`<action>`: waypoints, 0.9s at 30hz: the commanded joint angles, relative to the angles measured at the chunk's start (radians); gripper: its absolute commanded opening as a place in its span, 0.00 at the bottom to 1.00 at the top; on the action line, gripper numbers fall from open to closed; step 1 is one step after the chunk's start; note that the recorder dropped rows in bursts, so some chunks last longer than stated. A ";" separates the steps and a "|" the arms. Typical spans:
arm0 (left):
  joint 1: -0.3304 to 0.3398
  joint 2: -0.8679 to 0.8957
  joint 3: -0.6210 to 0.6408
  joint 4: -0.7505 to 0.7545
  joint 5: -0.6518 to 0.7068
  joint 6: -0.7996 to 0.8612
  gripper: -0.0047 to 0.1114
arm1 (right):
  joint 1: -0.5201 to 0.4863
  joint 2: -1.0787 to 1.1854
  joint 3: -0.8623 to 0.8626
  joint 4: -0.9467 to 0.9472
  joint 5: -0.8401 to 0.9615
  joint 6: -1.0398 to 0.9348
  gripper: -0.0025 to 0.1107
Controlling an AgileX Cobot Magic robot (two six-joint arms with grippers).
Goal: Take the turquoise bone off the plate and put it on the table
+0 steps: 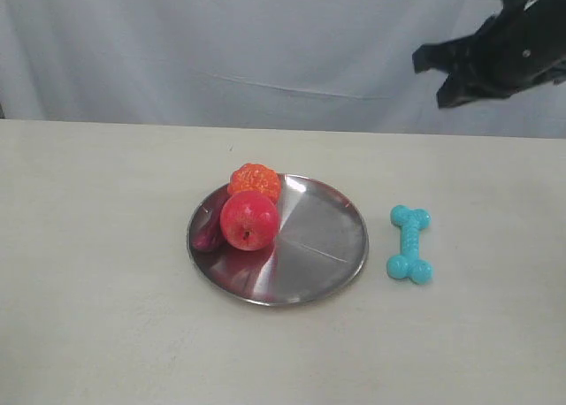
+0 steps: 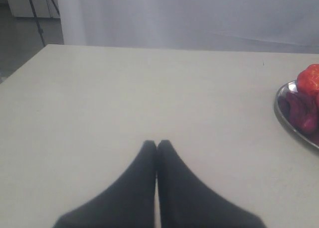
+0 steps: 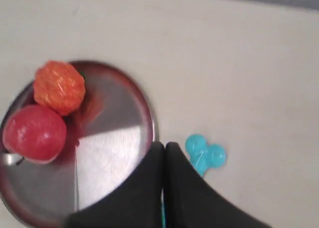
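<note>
The turquoise bone [image 1: 409, 243] lies flat on the cream table [image 1: 97, 210], just right of the steel plate [image 1: 323, 246] and apart from its rim. In the right wrist view one knobby end of the bone [image 3: 206, 153] shows beside the black fingers; the other end is hidden behind them. My right gripper [image 3: 165, 146] is shut and empty, held high above the table at the upper right of the exterior view [image 1: 447, 73]. My left gripper [image 2: 157, 144] is shut and empty over bare table, left of the plate [image 2: 284, 119].
On the plate rest a red ball [image 1: 249, 220], an orange bumpy ball [image 1: 255, 181] and a dark purple toy [image 1: 209, 232]. A pale curtain [image 1: 221, 42] hangs behind the table's far edge.
</note>
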 commanded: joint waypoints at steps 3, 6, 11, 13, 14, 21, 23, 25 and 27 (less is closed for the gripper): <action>0.004 -0.001 0.003 -0.005 -0.005 -0.004 0.04 | -0.001 -0.300 0.135 -0.180 -0.188 0.012 0.02; 0.004 -0.001 0.003 -0.005 -0.005 -0.004 0.04 | -0.001 -0.426 0.224 -0.328 -0.245 0.102 0.02; 0.004 -0.001 0.003 -0.005 -0.005 -0.004 0.04 | -0.001 -0.602 0.381 -0.426 -0.322 0.182 0.02; 0.004 -0.001 0.003 -0.005 -0.005 -0.004 0.04 | -0.001 -0.665 0.467 -0.422 -0.375 0.191 0.02; 0.004 -0.001 0.003 -0.005 -0.005 -0.004 0.04 | -0.001 -0.691 0.516 -0.422 -0.410 0.202 0.02; 0.004 -0.001 0.003 -0.005 -0.005 -0.004 0.04 | -0.001 -0.878 0.858 -0.424 -0.753 0.250 0.02; 0.004 -0.001 0.003 -0.005 -0.005 -0.004 0.04 | -0.001 -0.910 0.920 -0.424 -0.882 0.250 0.02; 0.004 -0.001 0.003 -0.005 -0.005 -0.004 0.04 | -0.001 -0.937 0.970 -0.424 -0.972 0.250 0.02; 0.004 -0.001 0.003 -0.005 -0.005 -0.004 0.04 | -0.001 -0.958 1.000 -0.424 -1.008 0.250 0.02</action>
